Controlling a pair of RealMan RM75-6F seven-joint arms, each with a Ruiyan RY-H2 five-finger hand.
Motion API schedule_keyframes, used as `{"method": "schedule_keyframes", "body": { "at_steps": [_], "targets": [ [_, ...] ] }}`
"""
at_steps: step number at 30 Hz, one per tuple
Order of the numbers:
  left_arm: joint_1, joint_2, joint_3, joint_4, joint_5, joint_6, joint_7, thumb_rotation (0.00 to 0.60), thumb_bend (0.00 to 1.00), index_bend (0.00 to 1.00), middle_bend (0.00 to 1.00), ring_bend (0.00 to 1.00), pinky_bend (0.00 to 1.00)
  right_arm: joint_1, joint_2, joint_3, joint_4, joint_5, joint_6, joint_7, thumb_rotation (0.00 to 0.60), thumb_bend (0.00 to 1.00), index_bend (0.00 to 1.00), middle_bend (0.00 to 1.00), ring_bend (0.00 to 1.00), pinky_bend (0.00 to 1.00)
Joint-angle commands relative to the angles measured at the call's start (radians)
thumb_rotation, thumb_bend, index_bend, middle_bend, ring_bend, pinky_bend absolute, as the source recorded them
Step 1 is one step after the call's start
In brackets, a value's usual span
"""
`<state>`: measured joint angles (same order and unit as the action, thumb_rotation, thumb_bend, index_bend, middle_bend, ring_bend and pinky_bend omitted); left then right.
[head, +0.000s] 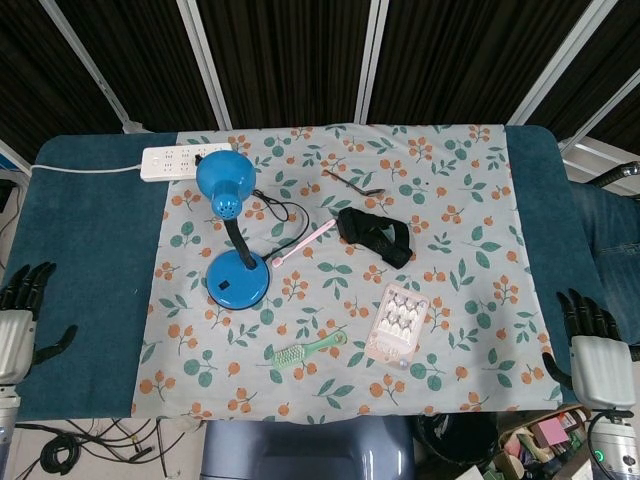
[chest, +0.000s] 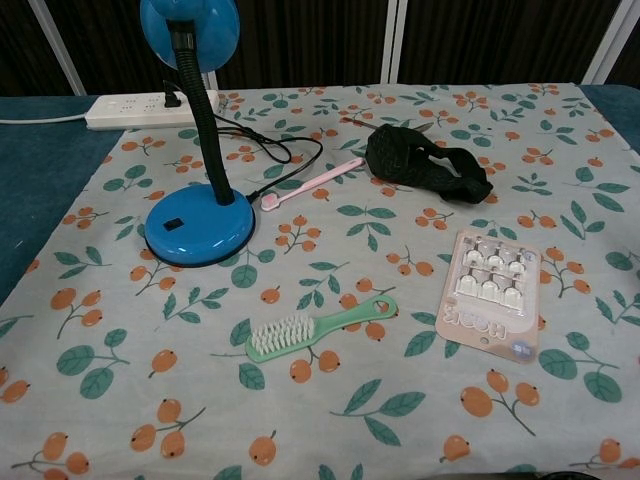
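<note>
a white power strip (head: 182, 160) lies at the far left edge of the floral cloth (head: 470, 190). a pink toothbrush (head: 303, 243) sits beside a black strap (head: 375, 234). nearer the front lie a green brush (head: 307, 351) and a blister pack (head: 397, 322).

In the head view, I had the left hand (head: 15, 325) at the far left edge of the frame, fingers spread, holding nothing, over the teal table cover (head: 90, 250). The right hand (head: 598, 352) sat at the lower right corner, likewise spread and unladen. Left of centre on the floral cloth (head: 450, 180) stood the blue desk lamp (head: 236, 262), well apart from both hands. The green brush (head: 306, 352) lay at lower centre, the blister pack (head: 397, 322) just to its right.
</note>
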<state>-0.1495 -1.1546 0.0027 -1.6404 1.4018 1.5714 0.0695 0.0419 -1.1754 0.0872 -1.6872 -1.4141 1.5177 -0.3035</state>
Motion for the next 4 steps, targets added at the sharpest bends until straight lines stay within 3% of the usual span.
{"method": "schedule_keyframes", "body": {
  "at_steps": [1,4],
  "targets": [
    [0.011,0.037,0.007,-0.028,-0.038,-0.038,-0.005,0.6,0.24,0.07,0.07,0.0,0.17,0.0,0.0,0.0,-0.001,-0.002,0.002,0.002,0.6,0.18,0.0,0.04,0.06,0.13],
    [0.011,0.052,0.004,-0.048,-0.058,-0.059,0.005,0.6,0.23,0.07,0.07,0.0,0.17,-0.001,0.001,-0.001,0.0,-0.003,0.001,0.004,0.6,0.18,0.0,0.04,0.06,0.13]
  ]
}}
